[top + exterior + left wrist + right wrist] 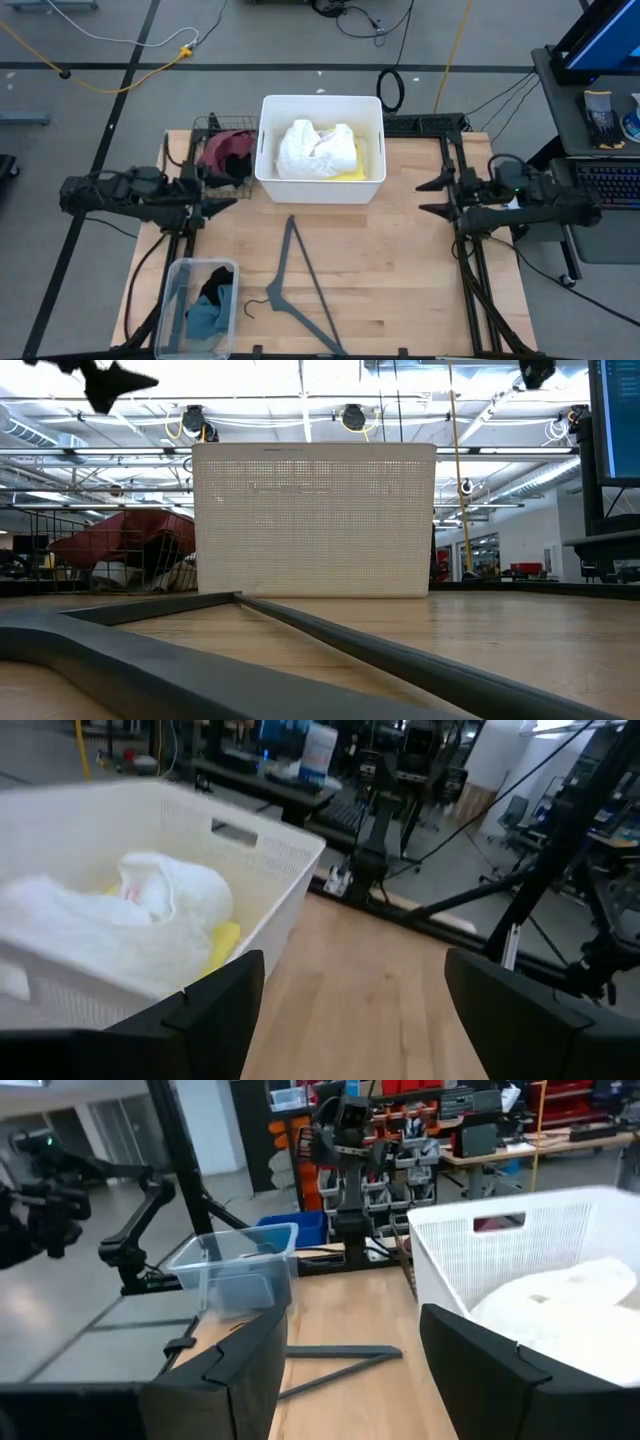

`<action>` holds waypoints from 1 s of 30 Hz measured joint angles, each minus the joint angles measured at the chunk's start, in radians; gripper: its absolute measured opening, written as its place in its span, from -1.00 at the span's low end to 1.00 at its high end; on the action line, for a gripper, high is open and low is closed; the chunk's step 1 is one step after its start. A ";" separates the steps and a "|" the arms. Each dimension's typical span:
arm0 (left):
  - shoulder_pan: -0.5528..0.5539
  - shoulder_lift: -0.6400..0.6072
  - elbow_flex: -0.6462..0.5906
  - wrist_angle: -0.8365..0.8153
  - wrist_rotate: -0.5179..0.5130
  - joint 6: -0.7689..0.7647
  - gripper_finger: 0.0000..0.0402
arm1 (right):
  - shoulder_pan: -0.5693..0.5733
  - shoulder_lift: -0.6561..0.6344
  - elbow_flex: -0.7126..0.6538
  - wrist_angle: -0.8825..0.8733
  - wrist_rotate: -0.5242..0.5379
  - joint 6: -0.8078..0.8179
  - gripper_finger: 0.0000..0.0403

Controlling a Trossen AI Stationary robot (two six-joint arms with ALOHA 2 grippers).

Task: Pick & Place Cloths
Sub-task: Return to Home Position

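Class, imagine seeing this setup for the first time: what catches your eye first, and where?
First the white bin at the far middle of the table, a white cloth heaped over a yellow cloth inside. Then the grey hanger lying flat in front of it, and the maroon cloth in the wire basket on the bin's left. The left claw and right claw are open at the sides.

High view: overhead, straight down, whole table (400, 250) in frame, bin (320, 191) upper centre. Low view: at tabletop level, close behind hanger (120, 675), facing bin wall at mid-frame. Wrist views: near bin, aimed across table from opposite sides. Shared by all four: bin; by three: hanger.
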 joint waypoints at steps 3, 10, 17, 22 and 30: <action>0.000 -0.041 -0.077 0.026 0.003 -0.022 0.59 | 0.000 -0.034 -0.091 0.065 0.001 0.039 0.11; -0.007 -0.098 -0.247 0.128 0.004 -0.064 0.56 | -0.001 -0.116 -0.234 0.116 -0.023 0.073 0.11; -0.006 -0.206 -0.263 0.032 -0.009 -0.050 0.56 | 0.000 -0.252 -0.251 0.064 -0.050 0.036 0.11; -0.006 -0.324 -0.263 -0.115 -0.070 -0.045 0.55 | 0.000 -0.343 -0.257 0.069 -0.049 0.014 0.11; -0.006 -0.360 -0.264 -0.220 -0.222 -0.184 0.60 | 0.000 -0.385 -0.375 0.124 -0.049 0.094 0.11</action>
